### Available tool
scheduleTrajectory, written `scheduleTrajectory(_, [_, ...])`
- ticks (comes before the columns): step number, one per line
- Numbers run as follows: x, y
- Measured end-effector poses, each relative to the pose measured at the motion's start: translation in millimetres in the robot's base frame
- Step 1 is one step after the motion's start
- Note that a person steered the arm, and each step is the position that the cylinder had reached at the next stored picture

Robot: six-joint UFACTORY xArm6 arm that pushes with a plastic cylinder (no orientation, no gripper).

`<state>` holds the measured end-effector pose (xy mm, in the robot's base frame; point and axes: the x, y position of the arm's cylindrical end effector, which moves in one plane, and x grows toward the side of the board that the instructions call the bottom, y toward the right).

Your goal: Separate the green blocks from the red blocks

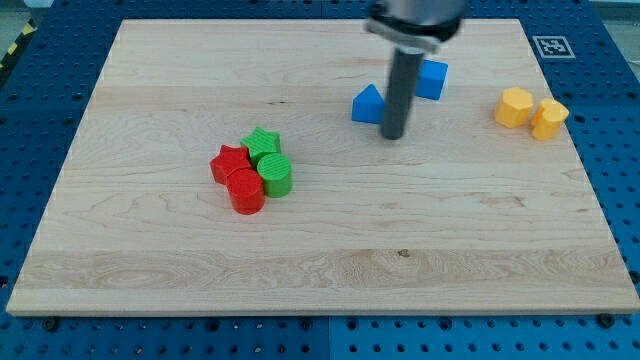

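A green star block [262, 143] and a green cylinder [275, 175] sit packed against a red star block [227, 162] and a red cylinder [246, 191] left of the board's middle; all of them touch in one cluster. My tip [394, 135] is at the end of the dark rod, well to the right of and above the cluster, just right of a blue triangular block [368, 105]. It touches none of the green or red blocks.
A blue cube-like block [432, 79] lies partly behind the rod. Two yellow blocks [515, 107] [549, 118] sit together near the board's right edge. The wooden board [320, 250] lies on a blue perforated table.
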<state>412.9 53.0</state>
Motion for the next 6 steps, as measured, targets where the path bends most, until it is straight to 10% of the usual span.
scheduleTrajectory(3, [7.6,-180.4])
scheduleTrajectory(6, [56.4,-67.0])
